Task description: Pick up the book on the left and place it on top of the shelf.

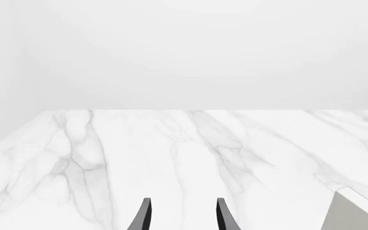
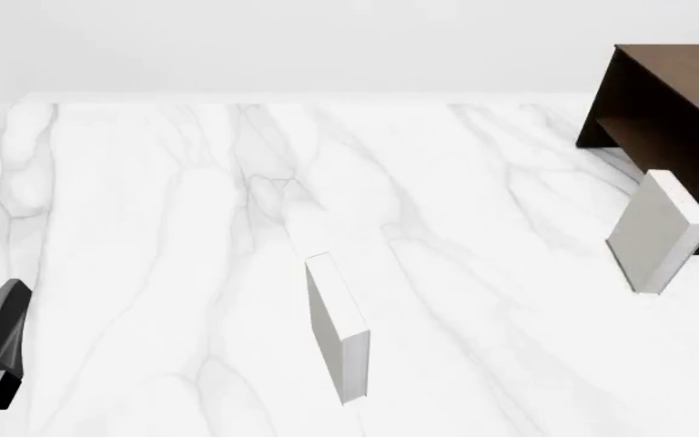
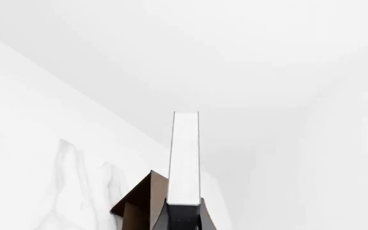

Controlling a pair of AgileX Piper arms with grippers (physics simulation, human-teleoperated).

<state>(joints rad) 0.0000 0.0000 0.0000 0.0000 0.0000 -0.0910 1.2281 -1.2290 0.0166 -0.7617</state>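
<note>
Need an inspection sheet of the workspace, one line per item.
Surface: marble table, bare where seen.
Job's things: the book held edge-on, above the shelf; not in the front view.
Clutter: centre pale book standing mid-table; right pale book beside the shelf.
Grippers: left gripper open, holding nothing; right gripper shut on the book.
Cables: nothing seen.
Surroundings: plain pale wall.

Front cam overhead; left wrist cam low, fwd-facing; right one raised above the shelf.

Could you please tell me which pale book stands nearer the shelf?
The right pale book, just before the shelf; the other pale book stands mid-table.
</note>
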